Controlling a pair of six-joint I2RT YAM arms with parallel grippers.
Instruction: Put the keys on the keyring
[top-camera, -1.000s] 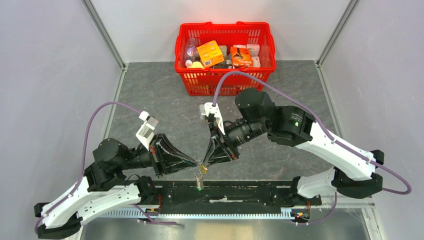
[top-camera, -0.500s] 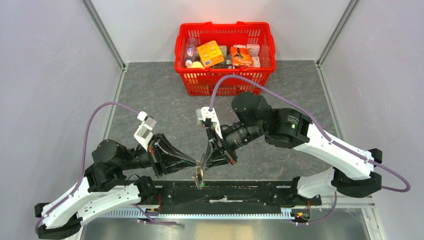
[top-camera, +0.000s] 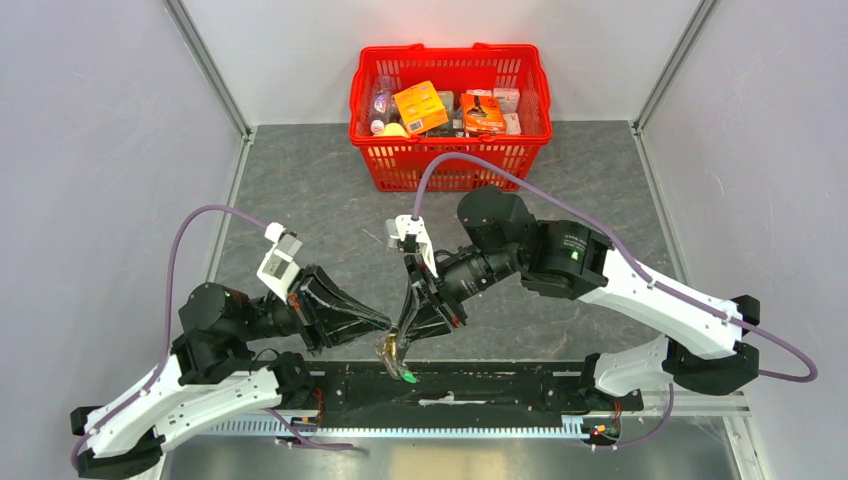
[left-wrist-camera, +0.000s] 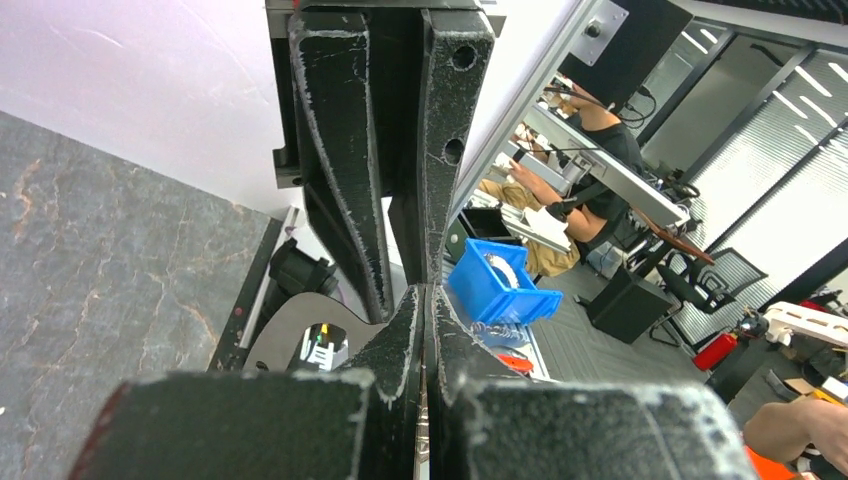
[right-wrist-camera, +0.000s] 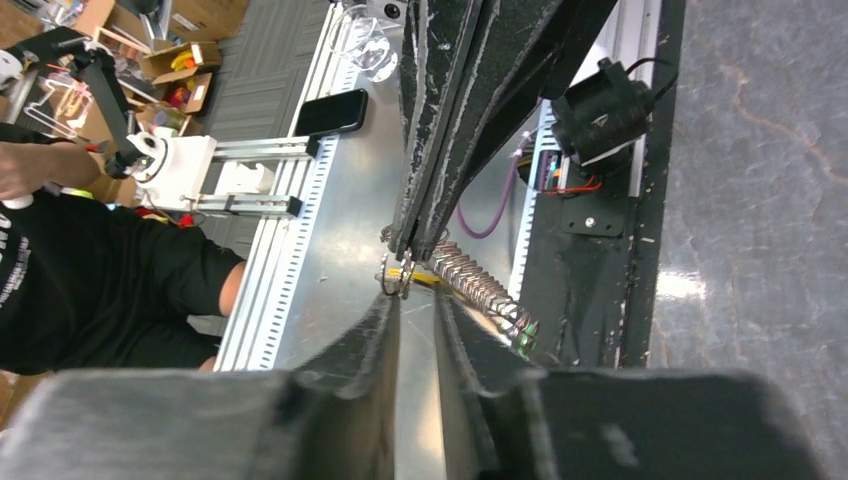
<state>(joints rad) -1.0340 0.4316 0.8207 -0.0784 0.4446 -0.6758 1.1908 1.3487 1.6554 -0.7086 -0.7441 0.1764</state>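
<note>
My left gripper is shut on the keyring, held in the air over the table's near edge. In the right wrist view the thin metal ring hangs just under the left fingers, with the yellow-orange tag and a short chain beside it. The green tag dangles lowest. My right gripper stands tip to tip with the left, its jaws a narrow gap apart and nothing between them; one tip touches the ring. The left wrist view shows the left gripper pinching a metal sliver. The fabric strap does not show clearly.
A red basket full of packets stands at the back of the grey table. A black rail and the arm bases run along the near edge. A purple cable arcs over the right arm.
The right gripper has shifted slightly left and towards the near edge. The hanging bunch has swung, and the green tag now shows lower right of the tips.
</note>
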